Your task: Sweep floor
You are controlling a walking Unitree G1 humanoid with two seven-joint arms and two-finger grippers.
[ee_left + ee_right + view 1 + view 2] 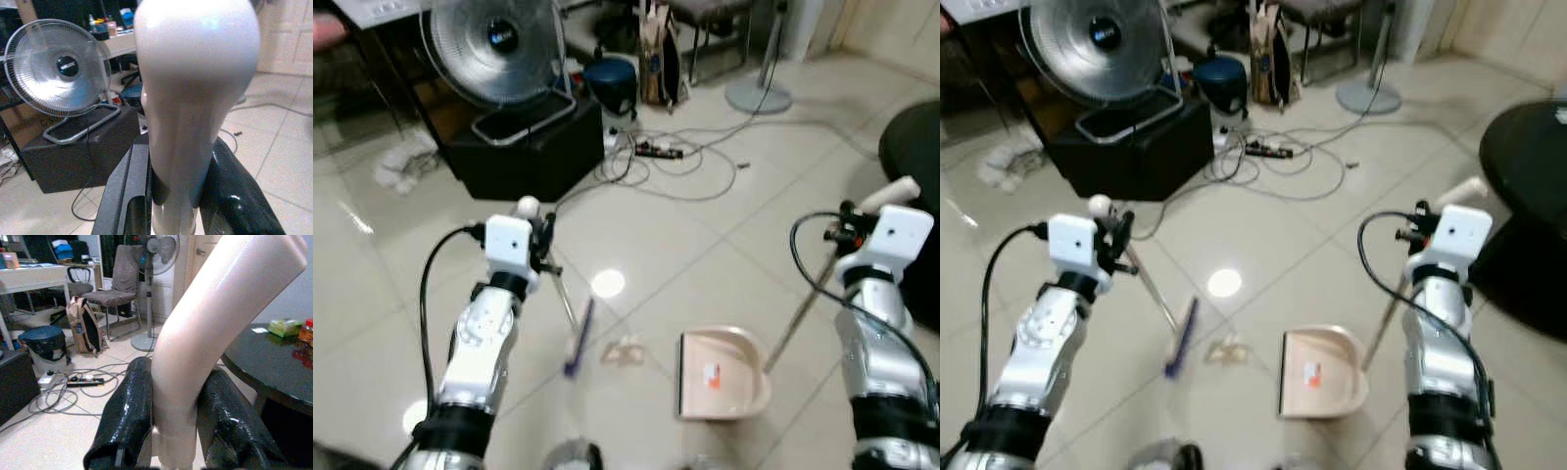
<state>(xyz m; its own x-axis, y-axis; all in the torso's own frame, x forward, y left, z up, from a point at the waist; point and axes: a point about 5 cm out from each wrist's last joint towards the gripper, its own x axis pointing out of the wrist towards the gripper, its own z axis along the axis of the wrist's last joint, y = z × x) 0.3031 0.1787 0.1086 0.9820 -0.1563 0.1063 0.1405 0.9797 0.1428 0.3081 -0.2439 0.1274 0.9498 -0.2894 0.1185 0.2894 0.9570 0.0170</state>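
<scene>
Left gripper (171,196) clamps broom (578,338) handle; right gripper (176,431) clamps dustpan (724,377) handle. Debris (625,352) between brush and pan. Risk: fast stroke scatters debris past pan mouth.

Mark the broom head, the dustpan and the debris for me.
broom head (578,340), left eye view, middle of the blue bristles.
dustpan (729,362), left eye view, bare tray.
debris (624,352), left eye view, centre of the pale scrap.

Round fan (494,44) atop black box (529,152), power strip (658,150), cables nearby.
</scene>
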